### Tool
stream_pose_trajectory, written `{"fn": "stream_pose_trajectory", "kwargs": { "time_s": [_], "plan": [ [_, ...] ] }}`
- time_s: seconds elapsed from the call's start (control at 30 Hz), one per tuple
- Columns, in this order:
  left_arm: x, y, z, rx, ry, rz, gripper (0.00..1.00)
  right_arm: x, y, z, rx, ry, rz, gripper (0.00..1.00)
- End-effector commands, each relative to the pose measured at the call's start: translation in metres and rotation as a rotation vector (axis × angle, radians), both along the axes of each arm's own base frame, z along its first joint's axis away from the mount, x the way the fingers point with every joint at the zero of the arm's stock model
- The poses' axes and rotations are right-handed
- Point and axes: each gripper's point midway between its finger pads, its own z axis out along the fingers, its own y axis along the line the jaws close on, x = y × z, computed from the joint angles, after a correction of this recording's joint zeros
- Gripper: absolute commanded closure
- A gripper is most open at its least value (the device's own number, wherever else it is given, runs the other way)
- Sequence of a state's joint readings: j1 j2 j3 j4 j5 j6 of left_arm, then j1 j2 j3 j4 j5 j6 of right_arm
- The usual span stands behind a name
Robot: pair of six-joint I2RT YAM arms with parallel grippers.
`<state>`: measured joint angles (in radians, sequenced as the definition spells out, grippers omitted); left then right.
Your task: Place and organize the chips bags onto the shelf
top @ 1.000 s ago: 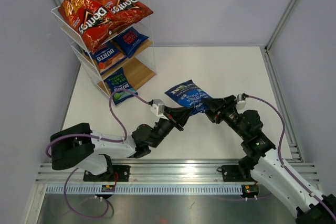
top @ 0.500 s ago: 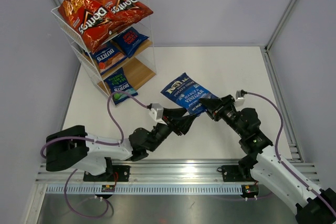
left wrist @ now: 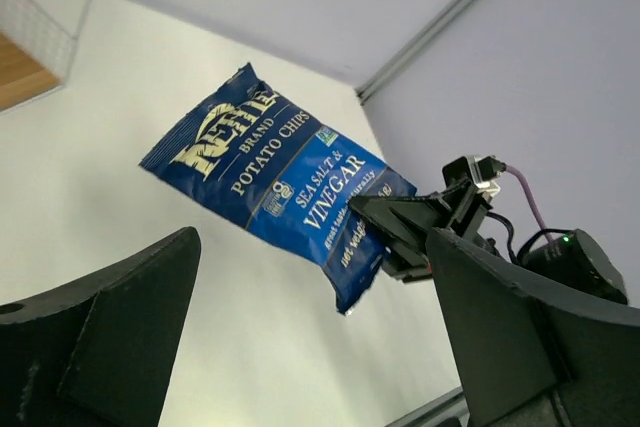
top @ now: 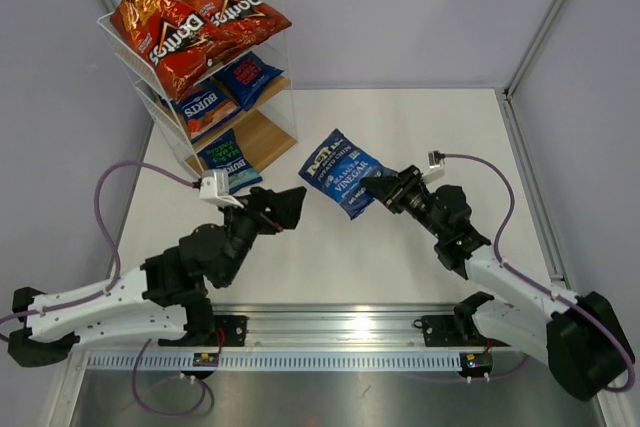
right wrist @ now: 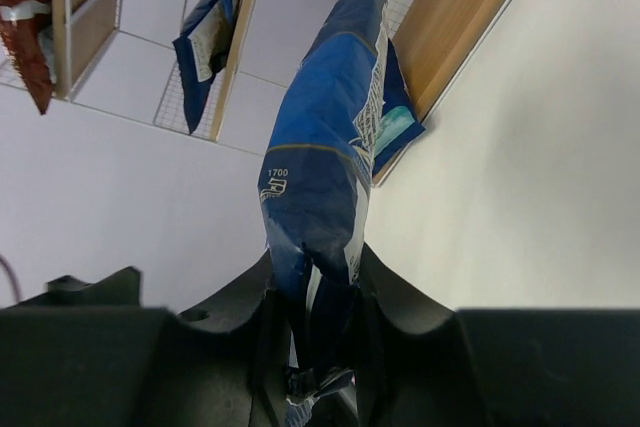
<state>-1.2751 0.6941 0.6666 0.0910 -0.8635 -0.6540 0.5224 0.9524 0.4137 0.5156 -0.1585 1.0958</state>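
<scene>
We log the three-tier white wire shelf with wooden boards (top: 268, 139) at 11 o'clock. The left gripper (top: 288, 205) is wide open and empty. The dark blue glossy Kettle chips bag (top: 340, 172) hangs above mid-table, pinched by the right gripper (top: 385, 187). Next, we judge: carry it toward 10 o'clock into free shelf space.

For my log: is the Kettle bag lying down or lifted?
Lifted: right gripper pinches the Kettle bag by one end, clear of the table.

Right claw (top: 376, 187) grips the blue Kettle bag (top: 335, 165); left claw (top: 292, 205) gapes beside it.
</scene>
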Motion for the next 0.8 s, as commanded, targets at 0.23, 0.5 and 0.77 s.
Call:
{"fn": "stream_pose_trajectory", "kwargs": {
  "time_s": [0.23,0.5,0.77],
  "plan": [
    [-0.027,0.105,-0.028,0.543,0.25,0.085,0.01,0.066,0.055,0.032,0.063,-0.22,0.077,0.75],
    [-0.031,0.136,-0.029,0.636,0.182,0.08,0.01,0.112,0.115,0.007,0.127,-0.174,0.098,0.77],
    [-0.028,0.161,-0.028,0.542,0.112,0.149,0.01,0.145,0.166,-0.021,0.121,-0.15,0.063,0.78]
  ]
}}
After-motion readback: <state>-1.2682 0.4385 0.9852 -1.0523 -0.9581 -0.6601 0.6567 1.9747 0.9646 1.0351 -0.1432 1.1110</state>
